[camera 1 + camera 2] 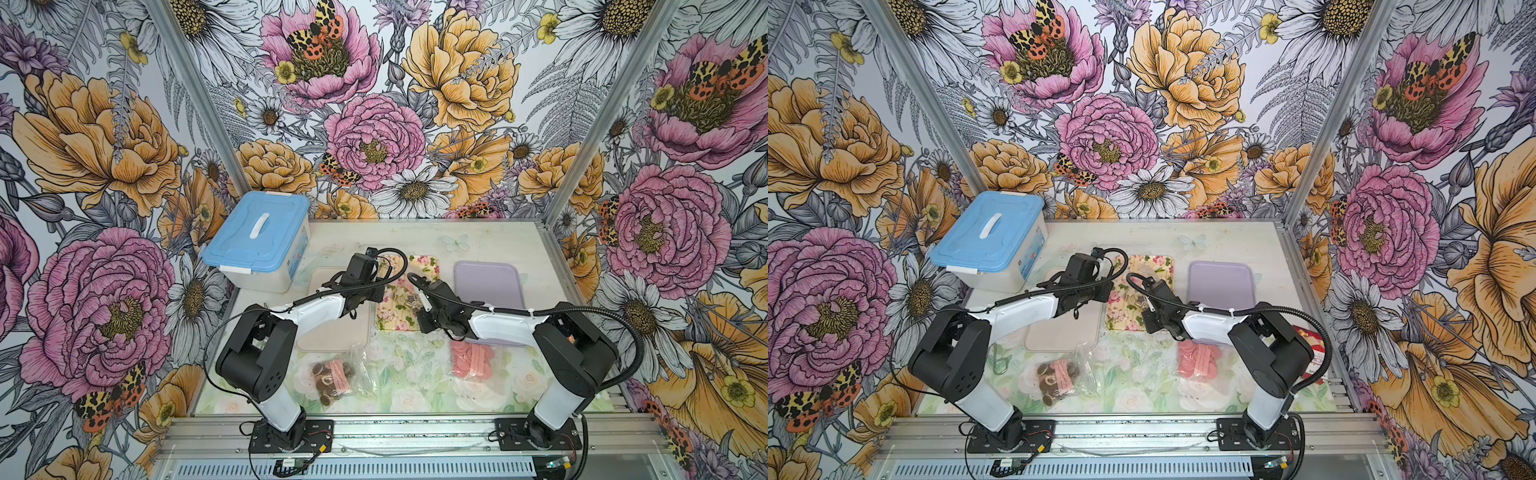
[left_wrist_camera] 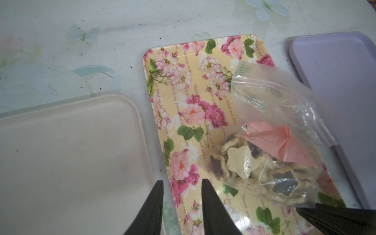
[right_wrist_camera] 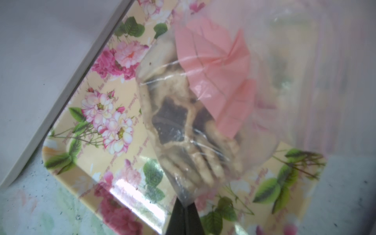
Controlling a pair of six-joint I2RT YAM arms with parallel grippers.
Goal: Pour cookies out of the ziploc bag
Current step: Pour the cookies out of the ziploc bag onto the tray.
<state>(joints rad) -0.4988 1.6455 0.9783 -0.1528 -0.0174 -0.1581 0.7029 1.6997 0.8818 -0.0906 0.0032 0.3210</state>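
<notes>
Two trays (image 2: 67, 154) flanking floral tray (image 2: 183, 122), right hand (image 3: 184, 205) pinching ziploc bag (image 2: 274, 114), left hand (image 2: 182, 203) apart

Script lettering on the floral tray (image 2: 183, 114) is too small to read.

A: How is the ziploc bag (image 2: 284, 114) finished?
B: Clear, thin, creased plastic is seen, with glints on its folds.
A: And the flowered tray (image 3: 97, 142)?
B: A hard, glossy face is shown; light is mirrored near its rim.
A: The cream tray (image 2: 71, 154)?
B: A smooth, matt finish is seen. The star cookies (image 2: 240, 160) look dry and grainy.
</notes>
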